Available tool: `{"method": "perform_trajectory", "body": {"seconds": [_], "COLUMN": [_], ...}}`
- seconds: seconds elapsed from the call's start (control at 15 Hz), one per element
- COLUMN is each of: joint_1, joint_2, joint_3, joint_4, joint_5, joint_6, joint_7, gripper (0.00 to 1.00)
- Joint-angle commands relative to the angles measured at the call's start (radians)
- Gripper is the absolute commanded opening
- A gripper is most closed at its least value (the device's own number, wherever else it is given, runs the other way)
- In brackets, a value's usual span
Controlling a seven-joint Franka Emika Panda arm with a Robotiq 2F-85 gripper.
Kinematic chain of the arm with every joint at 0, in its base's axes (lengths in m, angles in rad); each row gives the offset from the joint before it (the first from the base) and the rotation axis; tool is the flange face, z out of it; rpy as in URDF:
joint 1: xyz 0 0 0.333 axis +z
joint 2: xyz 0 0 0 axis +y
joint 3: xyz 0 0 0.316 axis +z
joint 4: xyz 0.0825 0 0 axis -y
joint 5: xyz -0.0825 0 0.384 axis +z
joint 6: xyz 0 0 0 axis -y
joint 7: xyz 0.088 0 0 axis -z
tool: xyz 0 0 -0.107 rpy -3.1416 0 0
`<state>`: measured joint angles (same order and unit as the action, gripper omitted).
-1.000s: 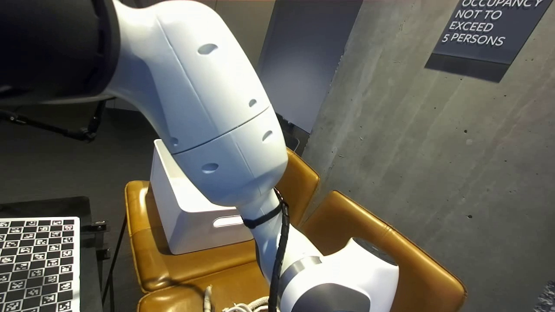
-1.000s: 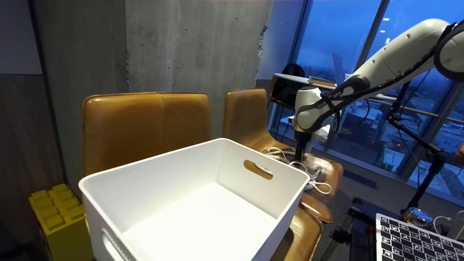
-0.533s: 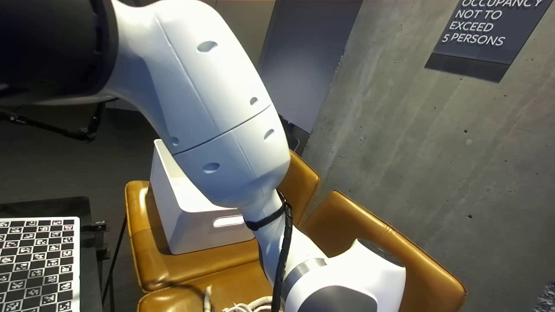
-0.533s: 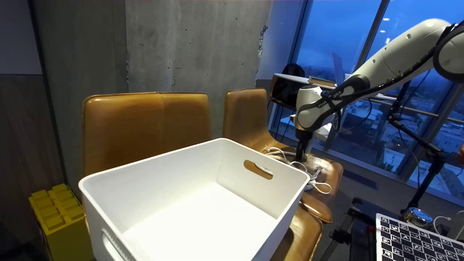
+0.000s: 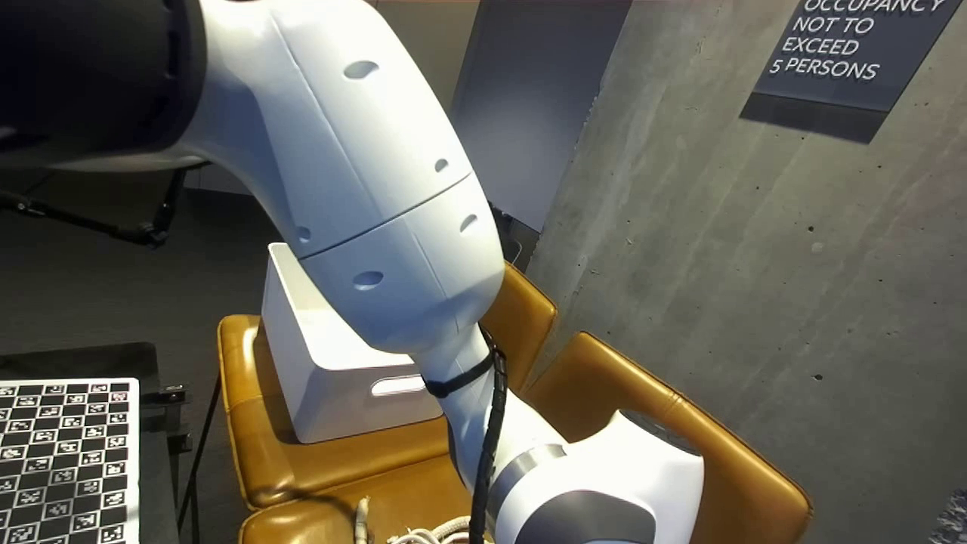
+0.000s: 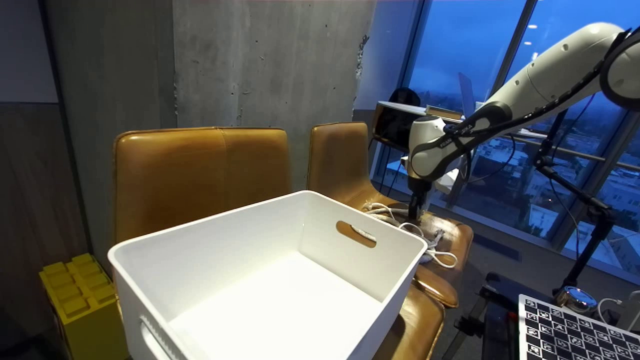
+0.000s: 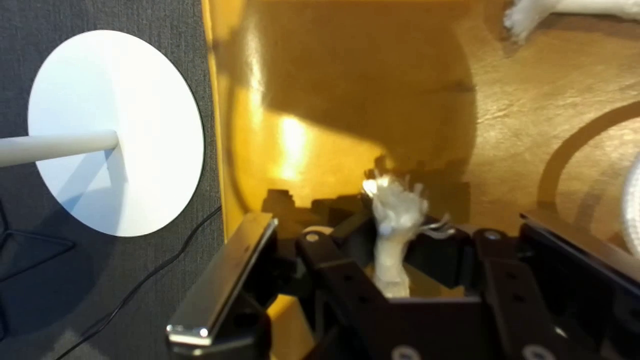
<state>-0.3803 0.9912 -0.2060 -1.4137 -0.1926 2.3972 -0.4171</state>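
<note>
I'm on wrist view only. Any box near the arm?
Observer: Yes, in both exterior views: a white bin on the brown chair next to the one under the pincer.
Operator: Which way up?
Observer: Upright, open top facing up.
Operator: More rope outside my frame?
Observer: Yes, in an exterior view there's tangled rope lying to both sides of the pincer.

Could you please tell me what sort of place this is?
Probably a small meeting room or lounge in an office building: a sign limits occupancy to 5 persons, brown chairs stand side by side, and tall windows give a high view outside.
</note>
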Motion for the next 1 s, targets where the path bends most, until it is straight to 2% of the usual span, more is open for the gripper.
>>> {"method": "perform_trajectory", "body": {"seconds": [0.0,0.6,0.93], "joint_1": [0.03,0.101,0.13], "joint_2": [-0.133,-0.421,-0.49], "joint_3": [0.006,0.037,0.049], "joint_4": [-0.121,-0.29,-0.339], "joint_5": [-0.02,-0.018,-0.021], "joint_6": [0.005,-0.003,0.001], "joint_7": [0.023,0.02,0.024], "gripper": [0.02,0.02,0.02]}}
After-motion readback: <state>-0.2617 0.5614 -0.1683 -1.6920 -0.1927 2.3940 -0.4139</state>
